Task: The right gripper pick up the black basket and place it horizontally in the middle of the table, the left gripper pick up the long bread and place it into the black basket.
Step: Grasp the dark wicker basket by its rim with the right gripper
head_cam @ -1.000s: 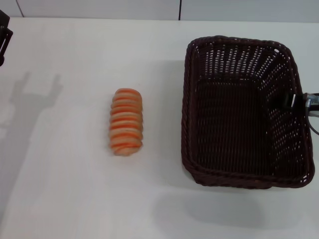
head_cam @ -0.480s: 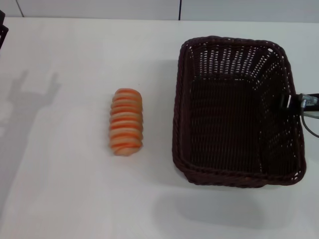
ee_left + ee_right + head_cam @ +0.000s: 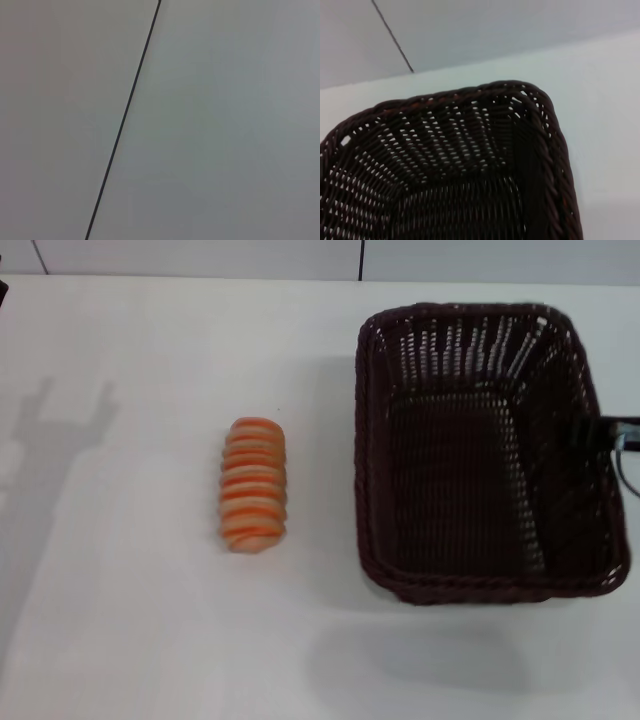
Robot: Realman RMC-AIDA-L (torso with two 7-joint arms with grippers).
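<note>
The black basket (image 3: 460,312) hangs a little above the white table (image 3: 150,640) on the right of the head view, its shadow on the tabletop below it. My right gripper (image 3: 598,436) is shut on the basket's right rim, with only its fingers showing at the view's edge. The right wrist view looks into the basket's far corner (image 3: 470,92). The long bread (image 3: 254,485), striped side up, lies on the table left of the basket and apart from it. My left gripper is almost out of view; its shadow (image 3: 60,425) falls on the table's left.
The table's far edge meets a pale wall (image 3: 200,255) at the back. The left wrist view shows only that wall with a dark seam (image 3: 125,115).
The basket has shifted left, squared up with the table and risen a little in my right gripper. The left arm's dark tip has almost left the top left corner. The bread has not moved.
</note>
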